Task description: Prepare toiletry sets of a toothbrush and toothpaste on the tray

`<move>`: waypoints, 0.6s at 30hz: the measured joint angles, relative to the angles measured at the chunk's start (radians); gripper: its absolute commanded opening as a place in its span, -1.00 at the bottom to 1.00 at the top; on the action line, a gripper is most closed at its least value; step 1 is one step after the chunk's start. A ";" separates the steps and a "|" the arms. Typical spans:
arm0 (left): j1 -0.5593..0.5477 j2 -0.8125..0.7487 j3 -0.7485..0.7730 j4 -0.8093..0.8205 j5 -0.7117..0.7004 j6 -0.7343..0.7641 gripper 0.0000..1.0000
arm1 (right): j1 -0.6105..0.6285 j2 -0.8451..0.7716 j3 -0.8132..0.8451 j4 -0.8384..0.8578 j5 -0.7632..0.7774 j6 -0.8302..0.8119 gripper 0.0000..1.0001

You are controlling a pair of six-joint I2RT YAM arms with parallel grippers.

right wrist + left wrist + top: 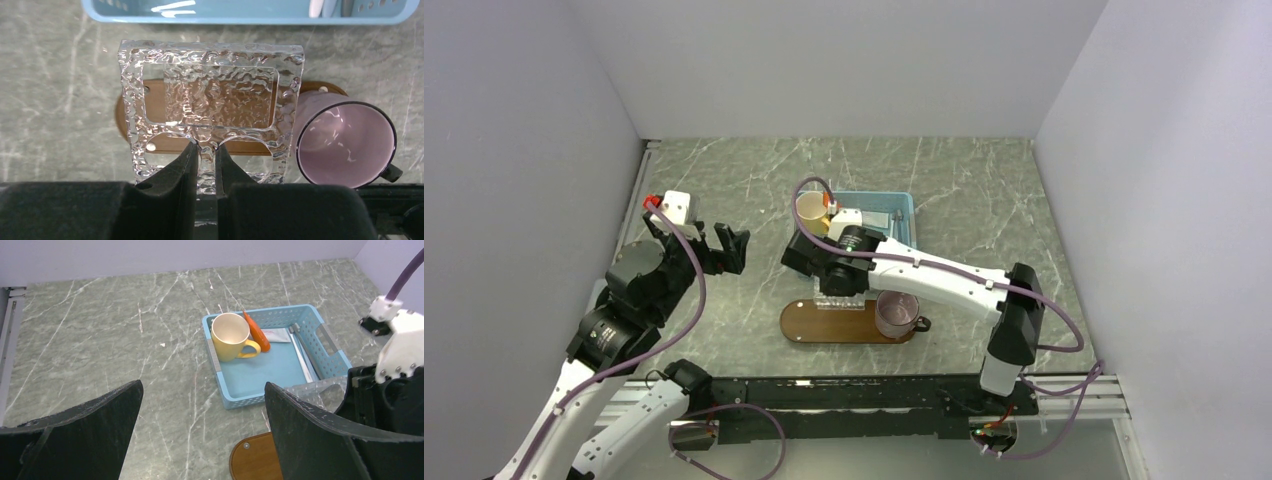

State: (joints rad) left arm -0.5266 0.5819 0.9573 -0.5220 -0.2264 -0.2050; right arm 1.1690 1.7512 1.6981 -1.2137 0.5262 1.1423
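The blue basket point(250, 399) lies ahead of the left pincer point(202, 390) and a little toward its right side. This pincer has its fingers spread wide and holds nothing. The tray point(809, 322) lies directly under and in front of the right pincer point(205, 150), with its long axis running side to side across that pincer's view. The right pincer is pressed on the lower edge of a clear rippled holder point(220, 95), which hangs over the tray's left part. The holder does not touch the wood. A purple mug point(345, 145) is at the tray's right end, just beside the holder.

No toiletry item is on the tray yet. A yellow mug point(230, 335) stands in the basket's left far corner. The orange tube point(257, 332) lies touching its right side, and the white tube point(275, 335) is just beyond that. The pale brushes point(300, 352) lie further right. The orange tube and the brushes point roughly away from the left pincer; the white tube lies crosswise. I judge that the free left arm is better placed to fetch them, and that the right arm must first put down the holder.
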 measured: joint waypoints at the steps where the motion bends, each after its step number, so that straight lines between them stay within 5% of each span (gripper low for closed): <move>1: 0.000 0.000 0.000 0.000 0.000 0.000 0.98 | 0.000 -0.002 -0.020 0.005 -0.006 0.005 -1.00; 18: 0.000 0.000 0.000 0.000 0.000 0.000 0.98 | 0.000 -0.077 -0.267 0.123 -0.107 0.013 -1.00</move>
State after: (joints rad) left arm -0.5266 0.5819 0.9573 -0.5220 -0.2268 -0.2050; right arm 1.1687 1.6745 1.4307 -1.0904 0.4191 1.1549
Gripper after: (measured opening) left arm 0.992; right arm 0.151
